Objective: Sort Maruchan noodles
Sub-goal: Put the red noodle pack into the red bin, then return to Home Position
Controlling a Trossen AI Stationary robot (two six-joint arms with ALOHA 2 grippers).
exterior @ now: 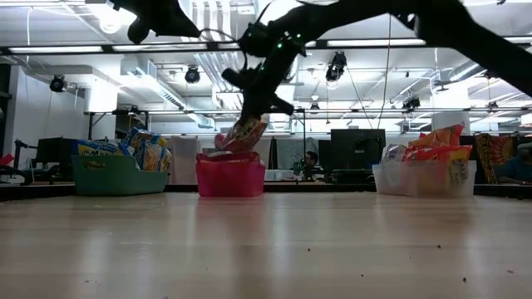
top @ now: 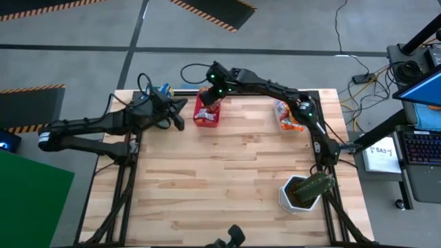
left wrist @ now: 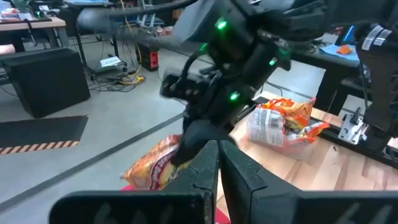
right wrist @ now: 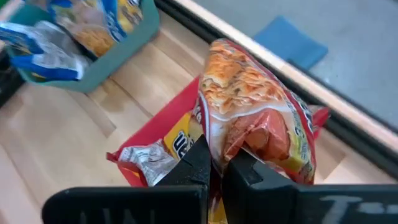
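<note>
My right gripper [right wrist: 217,165] is shut on a red Maruchan noodle packet [right wrist: 255,118] over the pink bin [exterior: 230,176], which has other packets lying in it [right wrist: 149,158]. That bin stands at the table's far edge, between a teal bin [exterior: 120,174] of yellow-and-blue packets and a clear bin [top: 289,116] of orange ones. My left gripper [left wrist: 219,163] hangs shut and empty in the air just left of the pink bin, beside the teal bin. My right gripper pinches the red packet at one end [right wrist: 231,144] between its two fingers. The fingers slant down from the table's right and near side. The packet hangs tilted below the fingers [exterior: 245,131], its lower end just over the pink bin's rim.
A white pot with a green plant [top: 303,191] stands near the table's right front corner. The wooden top [top: 220,179] in front of the three bins is bare. Beyond the far edge lies the room's floor, with cables and desks.
</note>
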